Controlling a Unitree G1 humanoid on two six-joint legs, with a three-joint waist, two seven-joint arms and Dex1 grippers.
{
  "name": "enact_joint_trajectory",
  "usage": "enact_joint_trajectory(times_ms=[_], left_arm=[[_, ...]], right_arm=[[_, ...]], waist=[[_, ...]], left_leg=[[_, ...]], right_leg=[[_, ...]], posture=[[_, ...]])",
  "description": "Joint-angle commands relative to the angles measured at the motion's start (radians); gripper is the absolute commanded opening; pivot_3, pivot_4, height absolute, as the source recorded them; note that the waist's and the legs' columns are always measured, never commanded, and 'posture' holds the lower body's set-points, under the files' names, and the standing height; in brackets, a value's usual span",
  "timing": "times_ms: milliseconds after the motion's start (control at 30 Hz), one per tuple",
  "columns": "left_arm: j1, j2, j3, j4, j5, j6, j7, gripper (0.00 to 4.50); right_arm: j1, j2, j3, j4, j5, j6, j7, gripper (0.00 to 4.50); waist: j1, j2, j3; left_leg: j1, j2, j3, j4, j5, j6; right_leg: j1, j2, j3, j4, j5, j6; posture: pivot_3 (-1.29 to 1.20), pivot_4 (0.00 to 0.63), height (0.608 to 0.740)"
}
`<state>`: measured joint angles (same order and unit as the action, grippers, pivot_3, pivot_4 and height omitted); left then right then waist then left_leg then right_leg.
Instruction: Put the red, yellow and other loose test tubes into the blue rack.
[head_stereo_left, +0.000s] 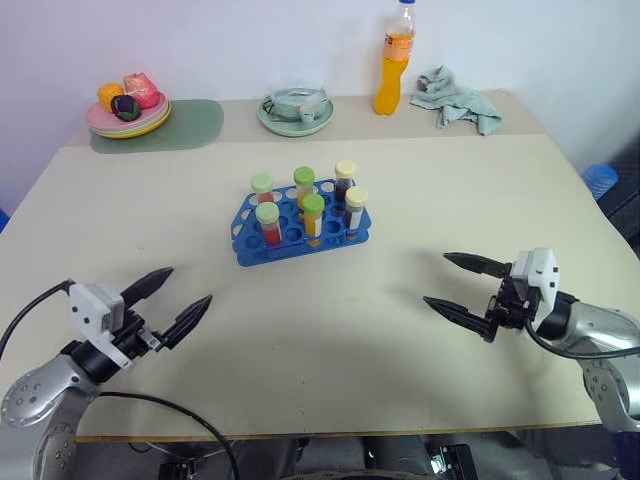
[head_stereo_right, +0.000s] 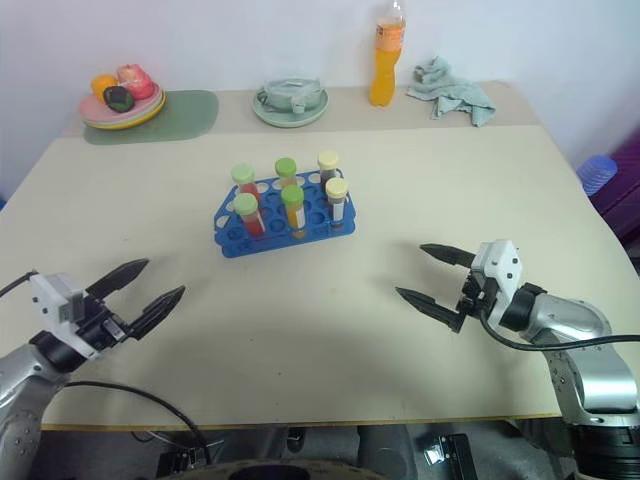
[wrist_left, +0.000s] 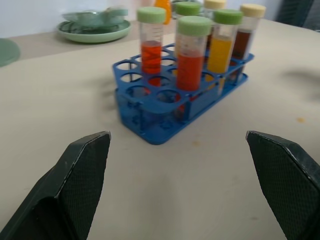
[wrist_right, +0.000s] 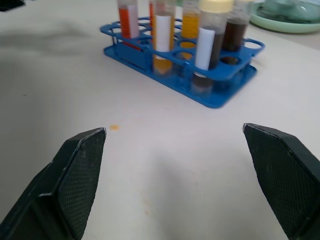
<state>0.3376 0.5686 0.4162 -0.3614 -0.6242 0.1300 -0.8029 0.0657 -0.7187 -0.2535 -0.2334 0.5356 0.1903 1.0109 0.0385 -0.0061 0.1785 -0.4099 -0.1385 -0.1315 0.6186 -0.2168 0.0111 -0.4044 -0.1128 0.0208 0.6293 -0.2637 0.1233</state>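
All six tubes (head_stereo_left: 313, 215) stand in the rack (head_stereo_left: 252, 245), none loose on the table (head_stereo_left: 330, 330); the job looks done, and the left end effector (head_stereo_left: 170, 303) and right end effector (head_stereo_left: 462, 285) gape wide, empty.

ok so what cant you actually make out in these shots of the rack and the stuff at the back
- Blue rack, left eye view: the holes behind the six standing tubes are hidden by the tubes.
- Tube labels, right wrist view: print too small to read.
- Green plate, left eye view: what lies on it is too small to name.
- Orange bottle, right eye view: cap cut off by the top edge.
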Motion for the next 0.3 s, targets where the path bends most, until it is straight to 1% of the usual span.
enact_joint_trajectory(times_ms=[33, 300], left_arm=[[-0.012, 0.009, 0.037, -0.004, -0.025, 0.003, -0.008, 4.43], [-0.065, 0.004, 0.025, 0.011, -0.020, 0.004, -0.001, 4.43]], right_arm=[[0.004, 0.006, -0.043, -0.048, 0.014, -0.003, -0.033, 4.50], [-0.027, 0.019, -0.032, -0.073, 0.017, 0.016, -0.083, 4.50]], waist=[[0.000, 0.000, 0.000], [-0.001, 0.000, 0.000]], left_leg=[[0.000, 0.000, 0.000, 0.000, 0.000, 0.000], [0.000, 0.000, 0.000, -0.003, 0.000, 0.000]], right_leg=[[0.000, 0.000, 0.000, 0.000, 0.000, 0.000], [-0.002, 0.000, 0.000, 0.000, 0.000, -0.001]], posture=[[0.00, 0.150, 0.740], [0.00, 0.150, 0.740]])
